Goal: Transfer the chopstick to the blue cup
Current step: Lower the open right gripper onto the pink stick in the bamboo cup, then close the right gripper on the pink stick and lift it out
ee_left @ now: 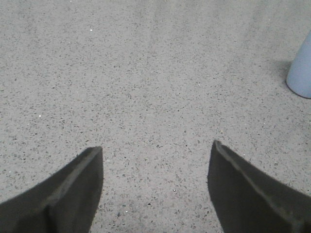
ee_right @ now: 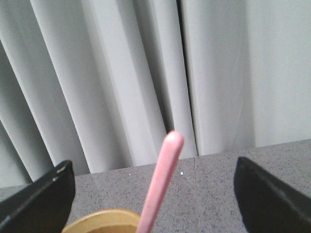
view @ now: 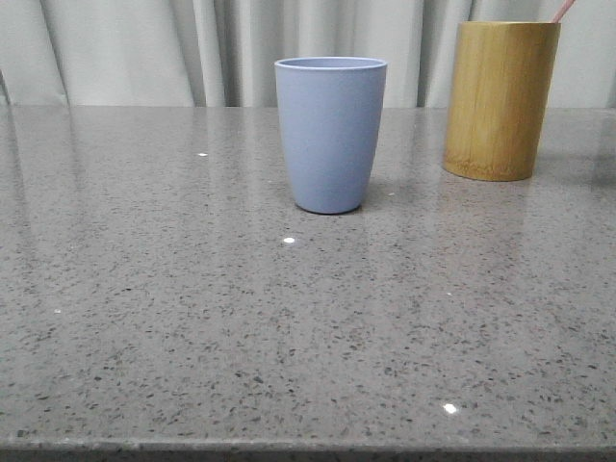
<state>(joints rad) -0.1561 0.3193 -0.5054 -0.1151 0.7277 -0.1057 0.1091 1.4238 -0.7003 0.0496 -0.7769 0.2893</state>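
The chopstick (ee_right: 162,187) stands in the tan holder (view: 500,96) at the upper right of the front view; the right gripper (ee_right: 153,194) is spread wide around it, grasping nothing; close gently, lift straight up; the left gripper (ee_left: 155,187) is spread too; the cup (view: 330,130) waits mid-frame.

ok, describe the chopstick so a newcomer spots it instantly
Start at the grey speckled table and find the tan bamboo cylinder at its far right. The chopstick leans out of its top: a thin, pale pink stick, unlike the squat blue cup nearby.
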